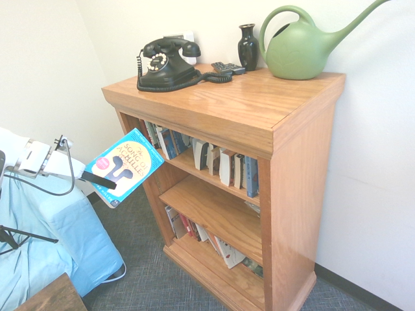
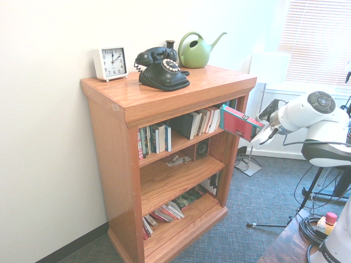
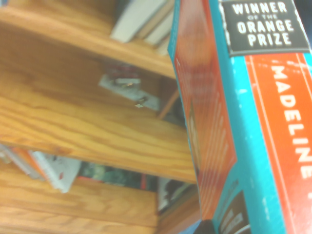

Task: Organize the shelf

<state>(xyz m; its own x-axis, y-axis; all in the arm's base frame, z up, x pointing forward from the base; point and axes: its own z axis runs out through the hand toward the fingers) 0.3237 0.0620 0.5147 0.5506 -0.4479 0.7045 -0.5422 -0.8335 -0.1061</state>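
The shelf point(image 1: 240, 103) is a honey-orange wooden bookcase against the wall, also seen in the second exterior view point(image 2: 164, 93). Books stand in its top tier and lean in the bottom tier. The middle tier holds only a few small items. My gripper point(image 1: 104, 181) is shut on a teal paperback book point(image 1: 123, 165) with a yellow circle on its cover. It holds the book tilted in the air, just off the shelf's front corner at top-tier height. In the second exterior view the book point(image 2: 240, 123) shows its red back. In the wrist view the book point(image 3: 263, 122) fills the right side.
On the shelf's top stand a black rotary telephone point(image 1: 165, 65), a dark vase point(image 1: 248, 45), a green watering can point(image 1: 301, 48), a remote point(image 1: 227, 67) and a white clock point(image 2: 110, 62). A light-blue covered piece of furniture point(image 1: 45, 240) is beside the shelf.
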